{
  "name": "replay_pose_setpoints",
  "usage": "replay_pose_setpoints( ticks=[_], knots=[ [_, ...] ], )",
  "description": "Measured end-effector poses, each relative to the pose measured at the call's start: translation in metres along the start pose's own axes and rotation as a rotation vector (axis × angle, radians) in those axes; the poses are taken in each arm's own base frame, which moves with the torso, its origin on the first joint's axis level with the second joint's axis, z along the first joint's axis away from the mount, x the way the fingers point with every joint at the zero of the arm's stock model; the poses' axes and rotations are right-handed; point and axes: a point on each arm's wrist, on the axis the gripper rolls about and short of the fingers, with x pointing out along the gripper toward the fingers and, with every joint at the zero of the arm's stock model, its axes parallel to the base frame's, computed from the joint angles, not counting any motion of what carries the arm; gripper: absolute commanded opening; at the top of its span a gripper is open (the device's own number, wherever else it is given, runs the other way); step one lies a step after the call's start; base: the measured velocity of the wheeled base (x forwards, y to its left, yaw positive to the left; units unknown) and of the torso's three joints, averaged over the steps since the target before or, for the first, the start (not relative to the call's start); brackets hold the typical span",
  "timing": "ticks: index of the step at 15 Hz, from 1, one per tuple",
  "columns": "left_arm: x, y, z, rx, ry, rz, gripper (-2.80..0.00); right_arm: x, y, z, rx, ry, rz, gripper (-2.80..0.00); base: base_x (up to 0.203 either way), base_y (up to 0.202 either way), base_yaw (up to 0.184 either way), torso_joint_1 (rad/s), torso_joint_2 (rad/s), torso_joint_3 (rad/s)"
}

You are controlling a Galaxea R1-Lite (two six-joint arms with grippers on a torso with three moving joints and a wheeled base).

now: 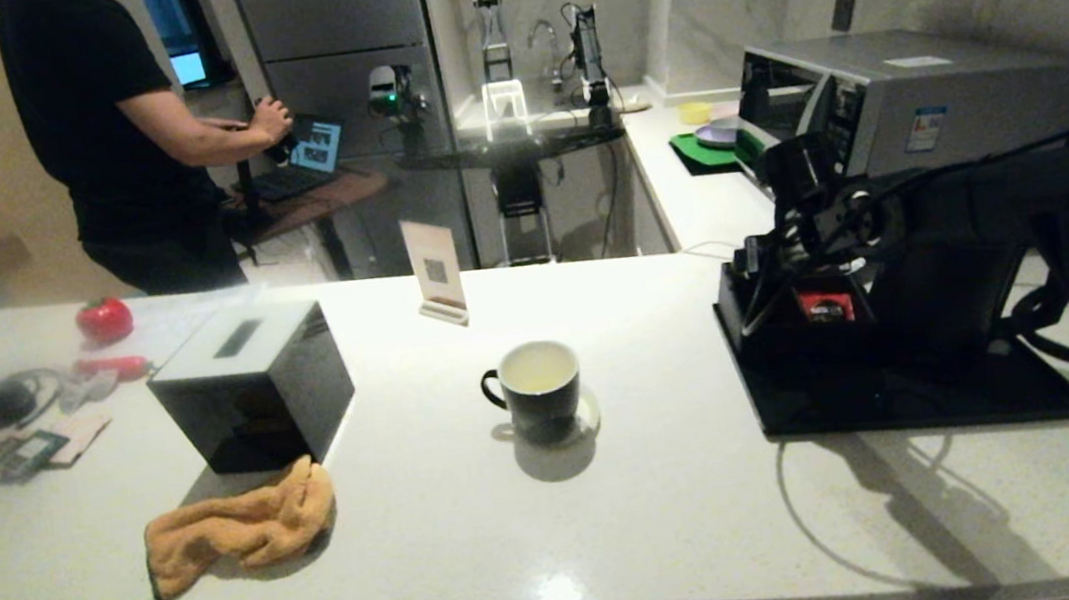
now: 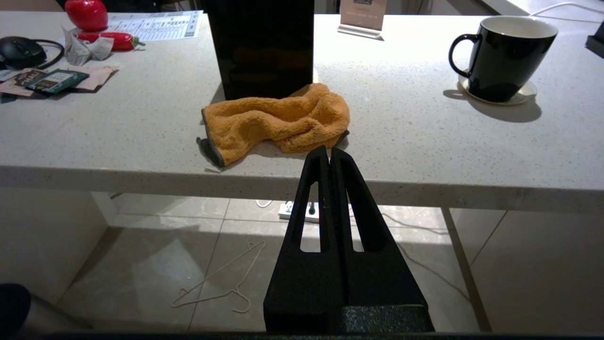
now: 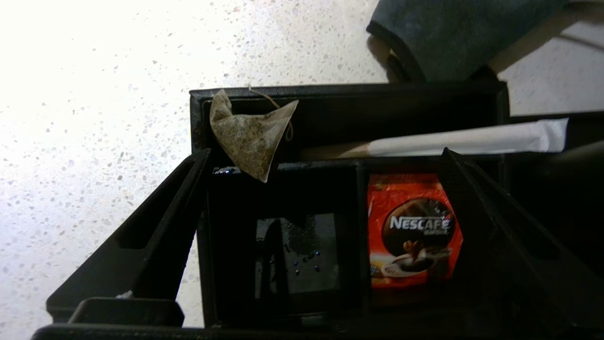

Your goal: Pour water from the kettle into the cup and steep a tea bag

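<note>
A: What sat nearest the lens?
B: The right gripper [image 3: 311,245], jaws wide and empty, above the low black compartment tray [image 3: 349,101].
A: The step?
B: Fetching the pyramid paper tea bag [image 3: 247,134] on the tray's divider. Next, I judged, lower and pinch it.
A: The cup?
B: The black mug with white inside [image 1: 535,387] stood mid-counter holding yellowish water [image 1: 536,368]. The left gripper [image 2: 329,156] was closed, parked.

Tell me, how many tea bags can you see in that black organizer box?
1. A pyramid tea bag leans on the divider of the black organizer box, beside the compartment holding a red Nescafé sachet. More could be hidden in the dark compartments.
</note>
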Motion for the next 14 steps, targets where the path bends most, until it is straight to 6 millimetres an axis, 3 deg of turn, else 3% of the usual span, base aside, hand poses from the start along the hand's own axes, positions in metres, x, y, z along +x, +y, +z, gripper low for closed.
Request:
replay_pose_setpoints(
  ticks=[14],
  knots=[
    [0.000,0.000,0.000,0.000,0.000,0.000,-2.80,-0.004,0.013,-0.001,0.180,0.000,0.084,0.00,0.000,0.000,0.000,0.000,0.00,0.000]
  ],
)
